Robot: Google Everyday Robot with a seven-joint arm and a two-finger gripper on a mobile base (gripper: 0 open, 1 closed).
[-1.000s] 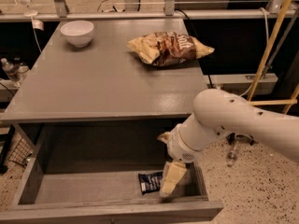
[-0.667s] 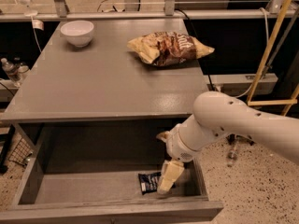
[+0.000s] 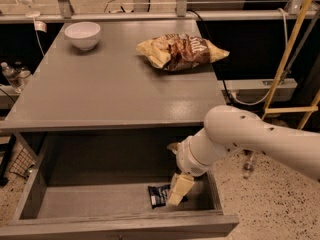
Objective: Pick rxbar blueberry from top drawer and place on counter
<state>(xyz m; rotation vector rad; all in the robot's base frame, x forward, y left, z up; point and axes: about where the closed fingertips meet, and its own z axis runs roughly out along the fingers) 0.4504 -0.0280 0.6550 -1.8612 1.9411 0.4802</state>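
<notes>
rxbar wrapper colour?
Rxbar: dark navy-black, pale lettering; camera view. Gripper over its right end, in top drawer.

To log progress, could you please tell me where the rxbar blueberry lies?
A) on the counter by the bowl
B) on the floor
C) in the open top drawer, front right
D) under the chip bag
C: the rxbar blueberry lies on the bottom of the top drawer, with the end effector down inside the drawer at the bar's right end.

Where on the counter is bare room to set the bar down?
The counter is bare across its middle and front; only the back is taken, by the white bowl and chip bag. The gripper is down in the top drawer, at the rxbar blueberry.
</notes>
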